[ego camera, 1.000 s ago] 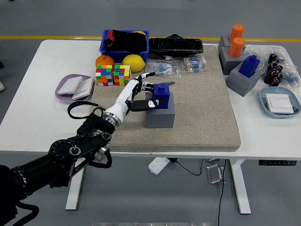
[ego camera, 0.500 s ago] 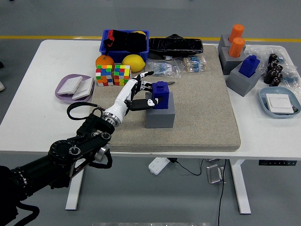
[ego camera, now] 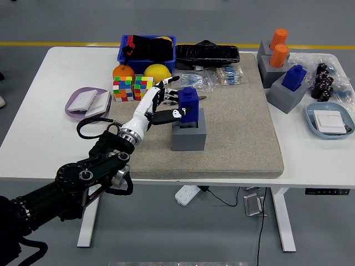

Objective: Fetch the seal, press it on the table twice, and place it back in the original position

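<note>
A blue seal [ego camera: 189, 104] hangs just above its grey holder block [ego camera: 189, 134] near the middle of the beige mat [ego camera: 238, 122]. My left hand [ego camera: 166, 102], white with black fingertips, is shut on the seal from its left side, thumb low and fingers high. The seal's lower end is still close to the holder's top opening. My right arm is out of view.
Two colour cubes [ego camera: 133, 87], an orange and a lemon sit left of the hand, a blue bin [ego camera: 147, 47] behind them. More grey holders with orange seals [ego camera: 279, 47] and a blue seal [ego camera: 294, 77] stand at the right. A purple tray [ego camera: 87, 103] lies at the left.
My left hand has closed on the blue seal and lifted it upward out of the grey holder; the arm rose slightly with it.
</note>
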{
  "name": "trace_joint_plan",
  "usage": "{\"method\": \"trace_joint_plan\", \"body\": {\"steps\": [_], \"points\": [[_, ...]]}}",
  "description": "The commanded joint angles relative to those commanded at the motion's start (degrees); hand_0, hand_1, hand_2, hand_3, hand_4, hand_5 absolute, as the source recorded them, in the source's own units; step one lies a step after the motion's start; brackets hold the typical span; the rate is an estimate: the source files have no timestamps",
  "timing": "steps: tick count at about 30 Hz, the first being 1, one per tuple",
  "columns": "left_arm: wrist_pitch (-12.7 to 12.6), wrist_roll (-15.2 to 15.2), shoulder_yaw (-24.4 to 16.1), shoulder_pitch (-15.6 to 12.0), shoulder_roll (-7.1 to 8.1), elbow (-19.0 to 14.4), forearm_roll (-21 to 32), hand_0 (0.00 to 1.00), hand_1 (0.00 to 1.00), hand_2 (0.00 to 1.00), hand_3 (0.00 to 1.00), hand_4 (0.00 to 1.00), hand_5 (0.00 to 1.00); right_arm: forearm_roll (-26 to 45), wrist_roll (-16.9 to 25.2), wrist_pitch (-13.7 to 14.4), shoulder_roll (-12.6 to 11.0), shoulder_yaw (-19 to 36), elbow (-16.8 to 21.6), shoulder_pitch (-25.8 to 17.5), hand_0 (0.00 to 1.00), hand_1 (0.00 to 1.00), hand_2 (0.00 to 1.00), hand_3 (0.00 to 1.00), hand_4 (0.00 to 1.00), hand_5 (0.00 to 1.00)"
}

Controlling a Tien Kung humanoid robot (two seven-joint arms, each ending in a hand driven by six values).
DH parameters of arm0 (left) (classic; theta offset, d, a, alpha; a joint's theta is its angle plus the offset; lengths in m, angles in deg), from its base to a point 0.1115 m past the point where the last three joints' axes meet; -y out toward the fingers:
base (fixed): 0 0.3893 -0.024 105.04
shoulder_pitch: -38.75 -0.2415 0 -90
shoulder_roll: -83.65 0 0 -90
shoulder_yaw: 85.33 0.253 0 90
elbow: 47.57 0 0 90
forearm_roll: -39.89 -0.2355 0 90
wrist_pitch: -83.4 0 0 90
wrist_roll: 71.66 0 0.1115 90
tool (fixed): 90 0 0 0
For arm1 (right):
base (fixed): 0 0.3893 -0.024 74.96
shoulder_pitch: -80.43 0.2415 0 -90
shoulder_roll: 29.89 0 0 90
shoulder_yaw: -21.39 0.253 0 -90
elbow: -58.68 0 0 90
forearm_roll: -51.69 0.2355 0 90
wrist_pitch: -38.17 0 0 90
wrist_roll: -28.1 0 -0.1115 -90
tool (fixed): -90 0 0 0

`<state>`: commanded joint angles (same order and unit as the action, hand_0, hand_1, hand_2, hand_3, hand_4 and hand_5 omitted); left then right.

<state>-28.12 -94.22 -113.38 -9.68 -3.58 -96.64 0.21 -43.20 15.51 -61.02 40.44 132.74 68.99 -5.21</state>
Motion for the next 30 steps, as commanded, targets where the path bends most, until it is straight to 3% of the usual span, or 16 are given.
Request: {"method": "trace_joint_plan", "body": {"steps": [9,18,25,30], "points": [[-0.3,-0.2,-3.8,-0.1,2.51,-0.8,-1.8,0.835,0.550,0.475,0.869,0.722,0.002,-0.2,0.0,0.0,0.0,0.7,0.0,-0.2,0.869,0.732,0.712,0.712,0.825,0.506],[-0.4,-0.5,-7.1,-1.9,6.01,1.9,-2.6,0.834,0.547,0.472,0.869,0.720,0.002,-0.5,0.1,-0.1,0.2,1.3,0.0,-0.3,0.869,0.732,0.713,0.712,0.825,0.506],[-0.4,-0.8,-9.3,-3.9,7.55,3.8,-2.5,0.833,0.546,0.469,0.866,0.720,0.002,-1.0,0.1,-0.1,0.3,1.9,0.0,-0.5,0.869,0.732,0.713,0.712,0.825,0.507],[-0.4,-1.2,-10.1,-5.5,7.84,4.9,-2.3,0.833,0.544,0.469,0.865,0.718,0.002,-1.2,0.2,-0.1,0.4,2.1,0.0,-0.4,0.869,0.732,0.713,0.713,0.825,0.506]]}}
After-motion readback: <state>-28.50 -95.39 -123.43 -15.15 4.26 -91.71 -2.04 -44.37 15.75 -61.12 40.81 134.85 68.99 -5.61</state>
